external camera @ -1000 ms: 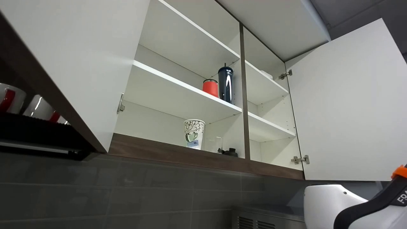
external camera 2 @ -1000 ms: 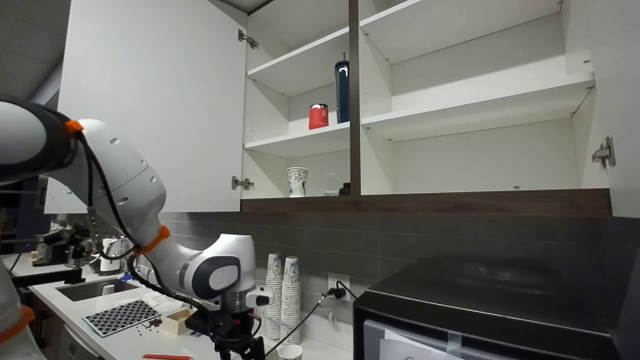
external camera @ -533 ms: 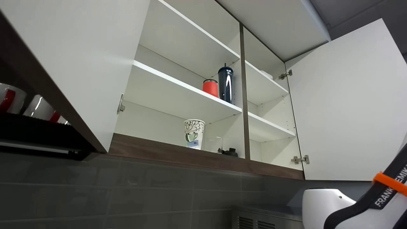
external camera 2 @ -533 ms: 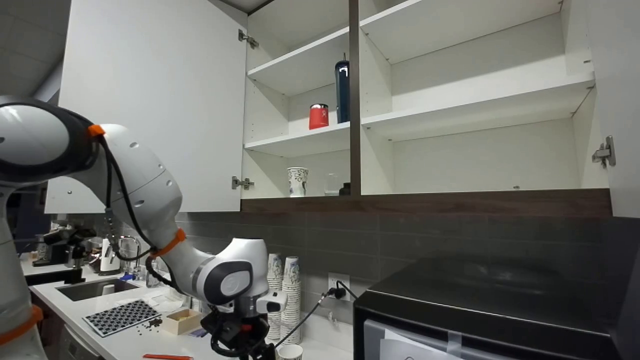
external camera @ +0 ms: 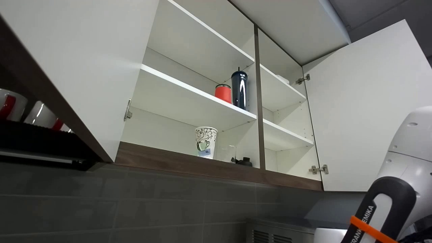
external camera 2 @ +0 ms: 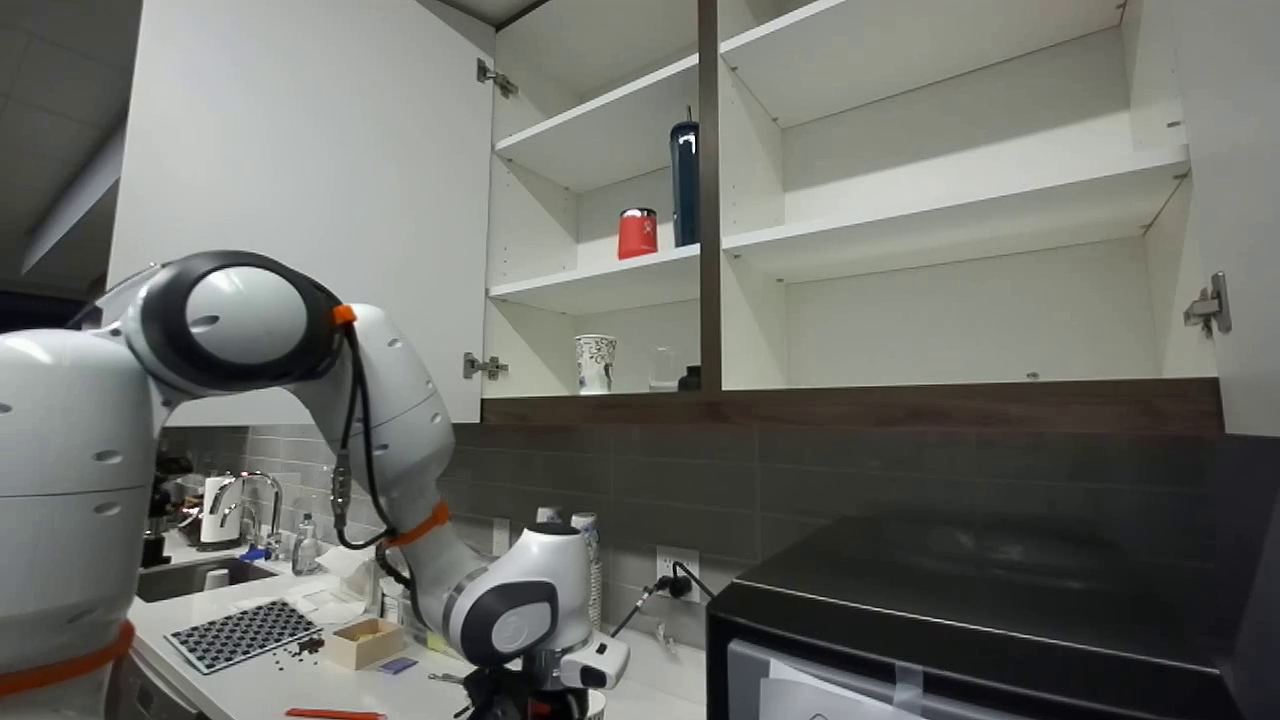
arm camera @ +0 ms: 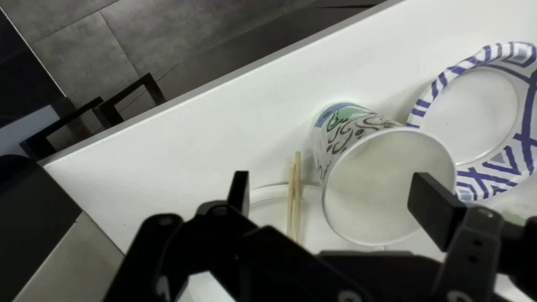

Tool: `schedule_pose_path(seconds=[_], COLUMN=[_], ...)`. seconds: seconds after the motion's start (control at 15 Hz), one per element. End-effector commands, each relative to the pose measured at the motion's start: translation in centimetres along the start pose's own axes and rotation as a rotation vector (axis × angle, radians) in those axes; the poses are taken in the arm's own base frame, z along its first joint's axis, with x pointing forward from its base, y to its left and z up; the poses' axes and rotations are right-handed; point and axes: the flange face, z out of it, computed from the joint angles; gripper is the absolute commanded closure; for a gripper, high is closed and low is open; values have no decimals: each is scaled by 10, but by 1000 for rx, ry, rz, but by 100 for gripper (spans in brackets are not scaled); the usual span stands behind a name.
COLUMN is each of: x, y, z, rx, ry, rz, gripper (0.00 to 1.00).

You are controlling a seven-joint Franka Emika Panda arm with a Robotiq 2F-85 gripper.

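Note:
My gripper (arm camera: 335, 196) is open, its two black fingers wide apart in the wrist view. A white paper cup (arm camera: 369, 184) with a dark swirl pattern stands below, its open mouth facing the camera. The right finger overlaps the cup's mouth in the picture; I cannot tell whether they touch. Two wooden sticks (arm camera: 295, 188) lie over the edge of a white plate (arm camera: 272, 193), left of the cup. A blue-and-white patterned plate (arm camera: 470, 117) is right of the cup. In an exterior view the gripper (external camera 2: 535, 705) is cut by the bottom edge, before a cup (external camera 2: 597, 703).
A black microwave (external camera 2: 960, 600) stands right of the arm. Open cabinets above hold a red tumbler (external camera 2: 637, 233), a dark blue tumbler (external camera 2: 685, 180) and a paper cup (external camera 2: 595, 362). Stacked cups (external camera 2: 590, 560) stand behind the hand. A box (external camera 2: 365, 643) and seed tray (external camera 2: 243, 635) lie left.
The arm has moved right and lower in an exterior view, toward the microwave, and the hand now covers most of the counter cup and stacks. More of the arm shows in both exterior views.

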Motion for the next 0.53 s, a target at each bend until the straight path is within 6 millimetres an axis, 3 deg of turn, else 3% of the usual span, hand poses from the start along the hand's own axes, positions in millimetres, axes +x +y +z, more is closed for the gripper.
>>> schedule_pose_path(seconds=[0.0,0.2,0.47], x=[19,27,33], y=[-5,-4,-2], z=[30,43,43], rx=[18,35,51], ry=[1,-1,-8], rz=[70,109,147], gripper=[34,58,89])
